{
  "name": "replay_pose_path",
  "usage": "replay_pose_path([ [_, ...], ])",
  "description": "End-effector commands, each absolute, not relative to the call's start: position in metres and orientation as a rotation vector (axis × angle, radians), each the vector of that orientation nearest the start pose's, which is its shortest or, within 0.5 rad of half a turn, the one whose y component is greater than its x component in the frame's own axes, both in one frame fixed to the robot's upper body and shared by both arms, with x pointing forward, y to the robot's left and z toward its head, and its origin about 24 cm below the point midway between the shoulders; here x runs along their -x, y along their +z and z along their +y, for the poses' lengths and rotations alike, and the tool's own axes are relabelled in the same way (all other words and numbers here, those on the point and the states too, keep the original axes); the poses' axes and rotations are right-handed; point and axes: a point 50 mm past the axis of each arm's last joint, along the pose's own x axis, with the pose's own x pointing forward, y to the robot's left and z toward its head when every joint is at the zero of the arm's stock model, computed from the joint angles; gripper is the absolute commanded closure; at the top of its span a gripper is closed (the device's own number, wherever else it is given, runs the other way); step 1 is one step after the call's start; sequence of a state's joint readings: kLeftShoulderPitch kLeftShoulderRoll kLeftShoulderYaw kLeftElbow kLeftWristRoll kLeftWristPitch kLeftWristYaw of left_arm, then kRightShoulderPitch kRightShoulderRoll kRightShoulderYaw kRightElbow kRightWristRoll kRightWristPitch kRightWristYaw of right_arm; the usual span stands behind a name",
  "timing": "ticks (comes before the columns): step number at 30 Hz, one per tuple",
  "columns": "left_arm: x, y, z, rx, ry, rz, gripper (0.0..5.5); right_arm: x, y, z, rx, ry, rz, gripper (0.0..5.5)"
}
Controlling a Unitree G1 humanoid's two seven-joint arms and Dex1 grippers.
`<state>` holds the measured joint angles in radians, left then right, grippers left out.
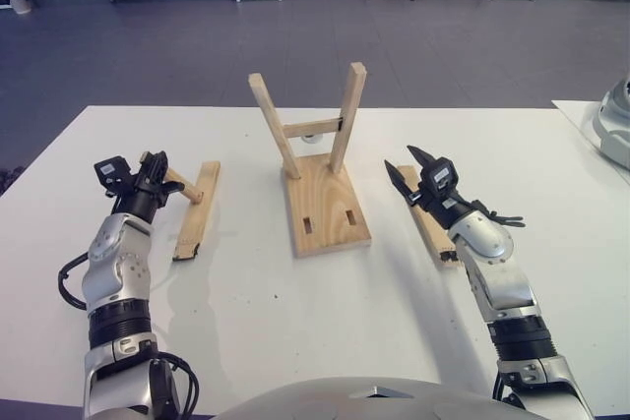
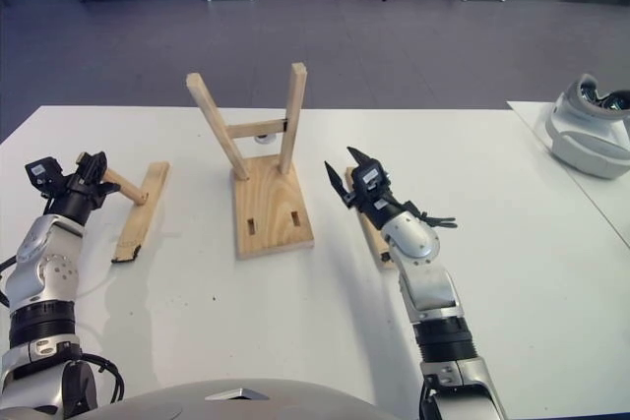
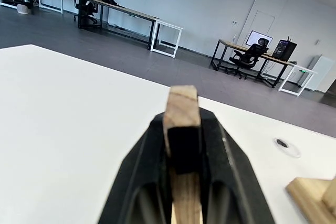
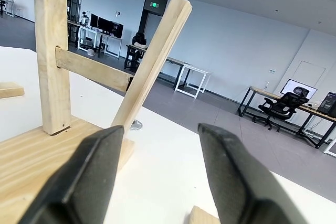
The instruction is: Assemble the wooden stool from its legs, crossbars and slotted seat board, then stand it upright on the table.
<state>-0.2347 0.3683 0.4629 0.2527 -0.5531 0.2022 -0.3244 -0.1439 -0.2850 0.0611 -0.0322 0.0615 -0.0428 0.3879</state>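
The slotted seat board lies flat at the table's middle. Two legs stand up from its far end, joined by a crossbar; two slots near its front end are empty. Left of it lies another leg with a short crossbar sticking out sideways. My left gripper is shut on that crossbar's end. To the right of the board, my right gripper hangs open with nothing in it, above the far end of a leg lying on the table. The standing legs are left of the gap between its two fingers.
A white headset rests on a neighbouring table at the far right. A small round object lies on the table just behind the standing legs. The white table has free room in front. Desks and chairs stand far behind.
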Motion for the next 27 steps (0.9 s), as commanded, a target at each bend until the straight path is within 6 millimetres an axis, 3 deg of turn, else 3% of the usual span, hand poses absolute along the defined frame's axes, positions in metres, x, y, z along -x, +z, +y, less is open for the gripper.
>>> replay_pose_path([
  [1,-0.281,0.088,0.307,0.365,0.074,-0.065,5.09,-0.273,0.087,-0.157,0.272,0.475,-0.152,2.87],
  [5,-0.280,0.080,0.309,0.388,0.096,-0.046,5.09,-0.273,0.087,-0.157,0.272,0.473,-0.151,2.87],
  [15,-0.273,0.056,0.306,0.225,0.125,0.097,5.09,-0.274,0.087,-0.156,0.277,0.477,-0.153,2.87],
  [24,-0.254,-0.006,0.282,0.069,0.063,0.398,5.09,-0.273,0.089,-0.154,0.316,0.487,-0.163,2.87],
  [27,-0.250,-0.018,0.272,0.055,0.020,0.437,5.09,-0.273,0.089,-0.152,0.329,0.493,-0.164,2.87],
])
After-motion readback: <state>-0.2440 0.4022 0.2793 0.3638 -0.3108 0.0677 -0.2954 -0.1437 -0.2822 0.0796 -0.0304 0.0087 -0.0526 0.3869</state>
